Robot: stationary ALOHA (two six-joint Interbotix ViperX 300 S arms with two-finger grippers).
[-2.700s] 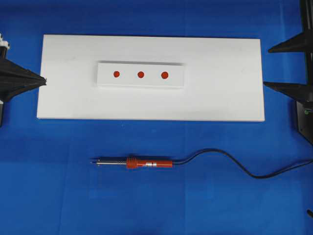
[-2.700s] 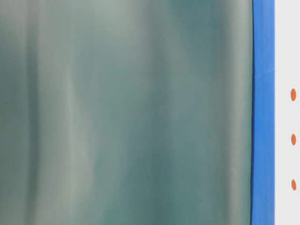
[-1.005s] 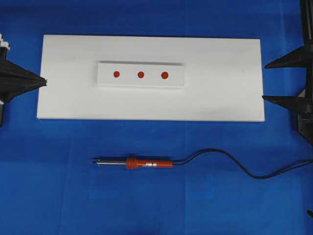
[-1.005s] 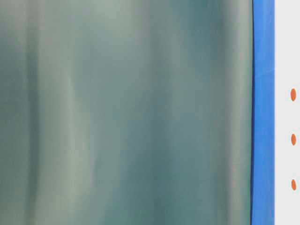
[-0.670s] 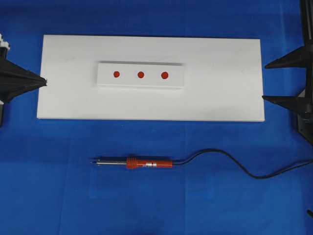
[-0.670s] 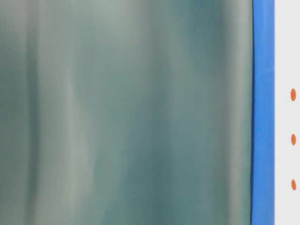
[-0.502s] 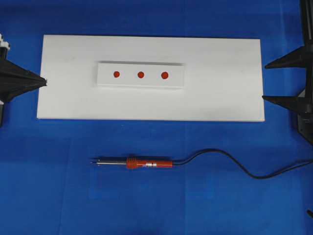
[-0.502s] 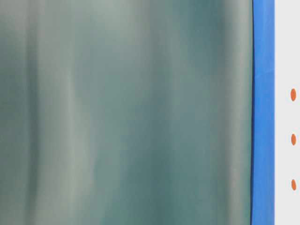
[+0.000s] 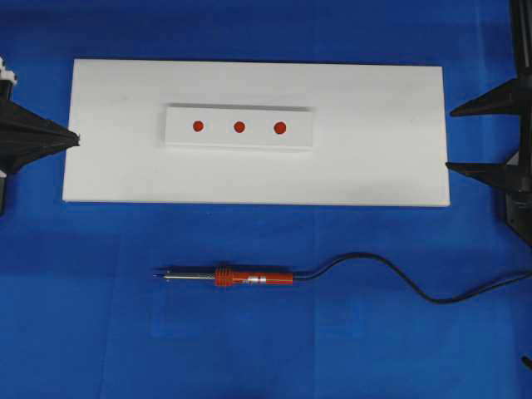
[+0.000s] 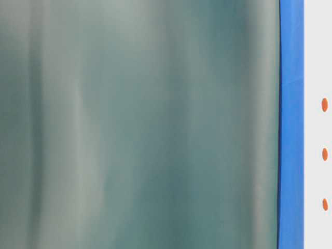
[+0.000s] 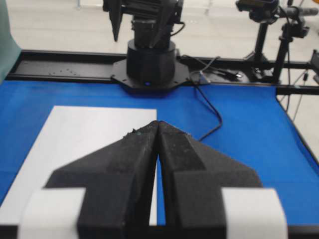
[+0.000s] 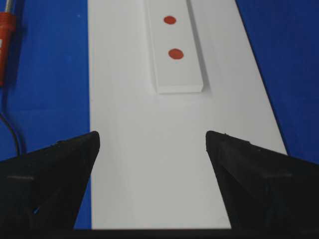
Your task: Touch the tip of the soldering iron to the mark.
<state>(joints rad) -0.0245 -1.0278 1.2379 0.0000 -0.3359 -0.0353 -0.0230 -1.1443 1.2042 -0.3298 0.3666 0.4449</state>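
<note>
The soldering iron (image 9: 253, 278) lies flat on the blue cloth in front of the white board (image 9: 374, 158), its tip (image 9: 157, 272) pointing left. The mark (image 9: 239, 127) is the middle of three red dots on the white block (image 9: 218, 138); it also shows as the mark (image 12: 170, 20) and the mark (image 10: 324, 154). My left gripper (image 9: 76, 139) is shut and empty at the board's left edge, as the left gripper (image 11: 157, 123) shows up close. My right gripper (image 9: 451, 139) stands open off the board's right edge, and the right gripper (image 12: 152, 138) holds nothing. The iron's red handle (image 12: 6, 30) sits to the right of its tip.
The iron's black cord (image 9: 399, 281) curves off to the right edge of the cloth. The other arm's black base (image 11: 149, 62) and camera stands (image 11: 261, 35) stand beyond the table's far end. A blurred green surface (image 10: 140, 124) fills most of the table-level view.
Since the earliest frame my right gripper has shifted a little toward the near side of the table. Over the last second nothing has moved.
</note>
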